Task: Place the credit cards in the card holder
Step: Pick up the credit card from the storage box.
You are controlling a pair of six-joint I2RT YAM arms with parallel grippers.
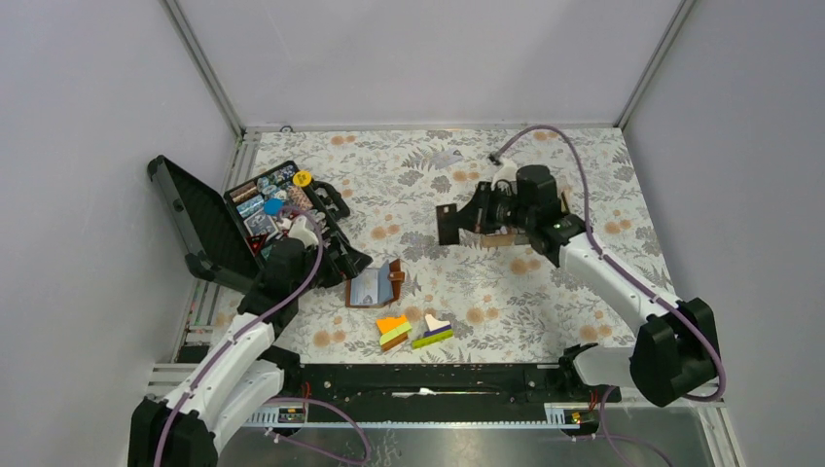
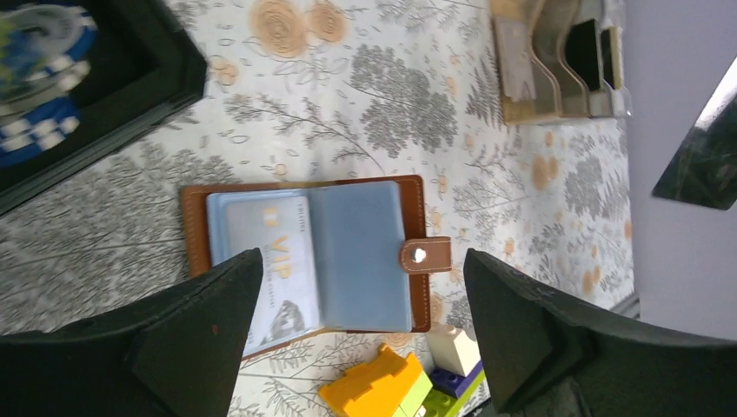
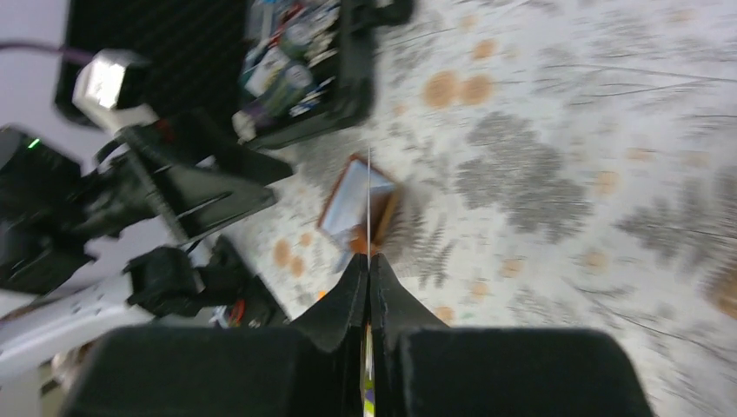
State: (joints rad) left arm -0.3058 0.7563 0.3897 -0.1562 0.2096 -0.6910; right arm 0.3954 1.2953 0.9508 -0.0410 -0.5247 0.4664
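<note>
The brown leather card holder [image 1: 375, 285] lies open on the flowered table. In the left wrist view [image 2: 195, 228] a pale "VIP" card [image 2: 265, 261] sits in its left sleeve, and its snap tab [image 2: 426, 254] points right. My left gripper [image 1: 339, 261] hovers just left of the holder, open and empty [image 2: 362, 261]. My right gripper [image 1: 459, 222] is raised over the far middle of the table, shut on a dark card [image 1: 447, 225]. In the right wrist view [image 3: 369, 261] that card [image 3: 368, 182] stands edge-on, in line with the holder [image 3: 355, 201] farther off.
An open black tool case [image 1: 219, 219] full of small items stands at the left. Orange, green and purple blocks [image 1: 413, 331] lie just in front of the holder [image 2: 387, 389]. A clear and brown compartment box [image 1: 501, 236] sits under the right gripper [image 2: 556, 61].
</note>
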